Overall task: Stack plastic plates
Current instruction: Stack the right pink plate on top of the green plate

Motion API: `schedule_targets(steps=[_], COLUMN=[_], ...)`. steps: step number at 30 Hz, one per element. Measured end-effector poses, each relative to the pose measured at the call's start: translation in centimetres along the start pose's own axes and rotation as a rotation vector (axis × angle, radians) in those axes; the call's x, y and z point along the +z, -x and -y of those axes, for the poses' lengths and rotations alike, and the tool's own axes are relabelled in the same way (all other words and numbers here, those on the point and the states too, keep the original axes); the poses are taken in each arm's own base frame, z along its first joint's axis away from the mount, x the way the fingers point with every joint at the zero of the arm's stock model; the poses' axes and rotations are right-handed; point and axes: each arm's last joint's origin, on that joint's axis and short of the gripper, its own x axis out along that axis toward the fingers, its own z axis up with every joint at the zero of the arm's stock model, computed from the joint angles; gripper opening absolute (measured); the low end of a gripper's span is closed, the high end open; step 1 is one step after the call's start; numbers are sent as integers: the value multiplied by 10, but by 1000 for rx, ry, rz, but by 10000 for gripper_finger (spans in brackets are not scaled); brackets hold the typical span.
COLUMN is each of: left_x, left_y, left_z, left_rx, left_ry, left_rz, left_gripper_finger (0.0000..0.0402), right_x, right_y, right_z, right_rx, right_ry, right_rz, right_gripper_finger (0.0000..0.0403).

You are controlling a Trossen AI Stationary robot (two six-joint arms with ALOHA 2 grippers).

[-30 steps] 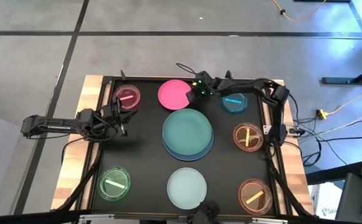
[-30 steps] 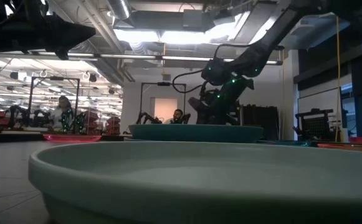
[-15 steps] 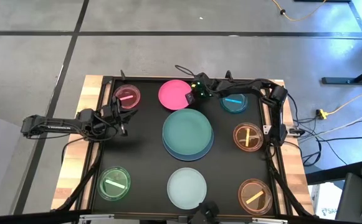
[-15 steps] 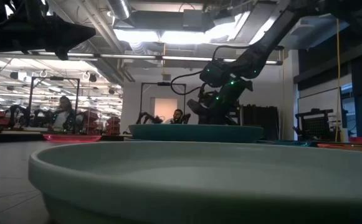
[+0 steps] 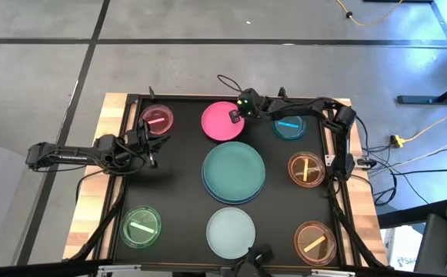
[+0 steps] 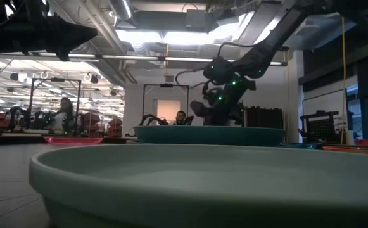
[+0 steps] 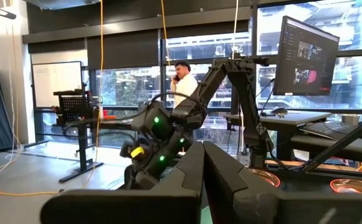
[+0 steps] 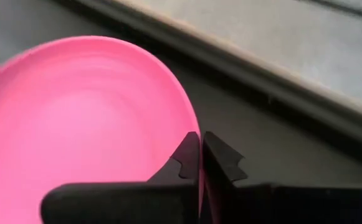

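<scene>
The pink plate (image 5: 221, 123) lies at the table's far middle, with my right gripper (image 5: 236, 115) (image 8: 200, 142) shut on its rim. Nearer, a dark green plate (image 5: 234, 168) rests on a larger blue-grey plate (image 5: 211, 192). A pale mint plate (image 5: 231, 232) sits at the near middle. My left gripper (image 5: 152, 154) (image 7: 202, 152) hangs shut and empty over the table's left part. In the low view the dark green plate (image 6: 209, 134) hides the pink one. My right gripper pinches the pink plate's rim (image 8: 192, 121) between its two fingers, on the plate's right side. The fingers (image 8: 185, 158) come from the table's right, slanting down, one inside the rim and one outside. Whether the plate's left part still rests on the table I cannot tell.
Small translucent dishes stand around the plates: pink (image 5: 156, 119) far left, blue (image 5: 289, 126) far right, two orange ones (image 5: 306, 169) (image 5: 314, 242) along the right, green (image 5: 141, 227) near left. A raised black border (image 5: 208, 98) frames the mat. People show in the room behind.
My right gripper has shut on the pink plate's rim and drawn the plate a little toward the table's right and near side. The dark green plate has shifted slightly toward the near side together with the blue-grey one.
</scene>
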Motion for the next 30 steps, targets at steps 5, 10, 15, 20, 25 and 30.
schedule_targets(steps=[5,10,15,20,25,30], left_x=[0,0,0,0,0,0], left_y=[0,0,0,0,0,0], left_z=[0,0,0,0,0,0], left_rx=[0,0,0,0,0,0], left_ry=[0,0,0,1,1,1], left_rz=[0,0,0,0,0,0], left_gripper_finger=[1,1,1,1,1,1], right_x=[17,36,43,36,21,0], right_y=[24,59,93,126,150,162], right_z=[-1,-2,-6,-24,-50,-78], right_rx=[0,35,101,192,272,339], right_ry=[23,42,84,205,300,384], right_rz=[52,111,95,44,6,-48], right_gripper_finger=[2,1,1,0,0,0])
